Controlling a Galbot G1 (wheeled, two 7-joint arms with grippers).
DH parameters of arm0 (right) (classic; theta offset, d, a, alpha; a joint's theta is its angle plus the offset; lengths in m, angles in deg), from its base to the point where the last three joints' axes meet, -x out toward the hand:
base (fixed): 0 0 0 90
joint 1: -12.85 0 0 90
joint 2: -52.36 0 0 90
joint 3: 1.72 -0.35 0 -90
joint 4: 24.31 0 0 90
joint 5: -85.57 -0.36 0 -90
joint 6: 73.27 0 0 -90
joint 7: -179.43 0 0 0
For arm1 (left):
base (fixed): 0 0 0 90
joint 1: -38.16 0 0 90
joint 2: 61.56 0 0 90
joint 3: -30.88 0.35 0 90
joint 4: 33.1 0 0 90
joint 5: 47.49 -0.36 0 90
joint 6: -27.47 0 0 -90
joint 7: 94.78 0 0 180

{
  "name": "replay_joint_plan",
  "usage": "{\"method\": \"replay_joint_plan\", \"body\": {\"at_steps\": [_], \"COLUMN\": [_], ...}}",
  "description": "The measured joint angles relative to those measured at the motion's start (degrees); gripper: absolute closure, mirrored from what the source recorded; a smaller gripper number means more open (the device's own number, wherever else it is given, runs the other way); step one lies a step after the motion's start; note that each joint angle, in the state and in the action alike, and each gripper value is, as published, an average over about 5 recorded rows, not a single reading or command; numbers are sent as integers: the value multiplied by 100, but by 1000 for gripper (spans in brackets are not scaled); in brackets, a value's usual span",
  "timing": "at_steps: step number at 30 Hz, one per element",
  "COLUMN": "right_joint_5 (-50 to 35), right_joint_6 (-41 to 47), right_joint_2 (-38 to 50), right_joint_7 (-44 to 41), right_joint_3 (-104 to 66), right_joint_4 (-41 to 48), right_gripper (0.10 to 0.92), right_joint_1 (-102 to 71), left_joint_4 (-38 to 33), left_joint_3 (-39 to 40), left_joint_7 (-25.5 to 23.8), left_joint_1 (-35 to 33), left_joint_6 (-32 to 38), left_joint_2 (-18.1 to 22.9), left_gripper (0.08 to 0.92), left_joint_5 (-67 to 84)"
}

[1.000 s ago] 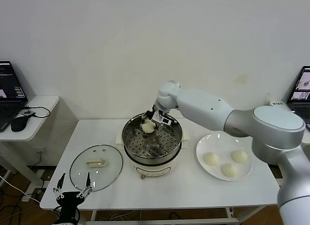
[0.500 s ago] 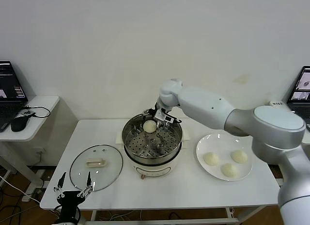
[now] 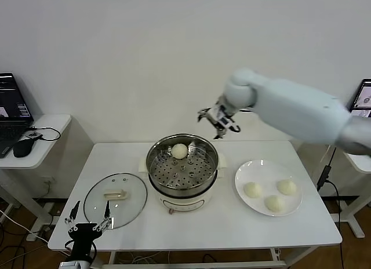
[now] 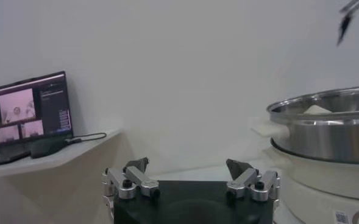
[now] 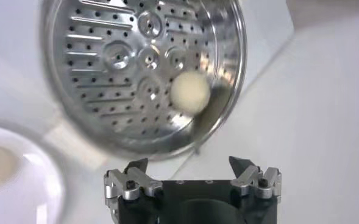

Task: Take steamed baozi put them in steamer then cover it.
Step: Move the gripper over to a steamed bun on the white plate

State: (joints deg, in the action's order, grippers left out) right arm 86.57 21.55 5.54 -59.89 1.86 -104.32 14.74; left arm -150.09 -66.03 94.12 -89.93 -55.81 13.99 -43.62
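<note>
Nearest, at the table's front-left corner: left gripper [image 3: 88, 221], black body, metal fingers spread, holding nothing, parked low by the edge. Just beyond it, flat on the white table [image 3: 232, 222]: one cover [image 3: 115, 199], round clear glass with a metal rim and a cream oblong handle at centre. Mid-table: one steamer [image 3: 182, 171], shiny steel pot on a cream base, perforated tray inside (holes in rings, seen plainly from the right wrist). One smooth domed baozi [image 3: 179, 151] on that tray, toward the far rim. Off to the right, well apart from the pot: flat white plate [image 3: 243, 173] bearing three more cream-white buns [image 3: 253, 189]. Farthest and highest, above the pot's far right side: right gripper [image 3: 218, 120], fingers apart, empty.
</note>
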Motion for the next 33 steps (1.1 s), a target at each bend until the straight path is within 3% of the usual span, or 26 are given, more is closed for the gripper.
{"method": "replay_joint_plan", "body": {"at_steps": [6,13,33], "right_joint_5": [162,439,1017], "right_joint_6": [320,476,404], "right_joint_2": [871,1262,590], "right_joint_7": [-59,-140,-183], "right_joint_3": [-371,-900,-1906], "right_joint_4": [-328,-334,649], "right_gripper": [202,202,202], "right_joint_1": [-549,-1452,-3256], "left_joint_4": [-1,-8,96], "left_joint_3": [-18,-64,-220], "left_joint_7": [-15,-21,-28], "left_joint_1": [47,12,-80], "left_joint_6": [-85,-130,-119], "left_joint_2": [-60,-92,-49], "left_gripper": [177,177,177], "left_joint_5": [17,-3,-24]}}
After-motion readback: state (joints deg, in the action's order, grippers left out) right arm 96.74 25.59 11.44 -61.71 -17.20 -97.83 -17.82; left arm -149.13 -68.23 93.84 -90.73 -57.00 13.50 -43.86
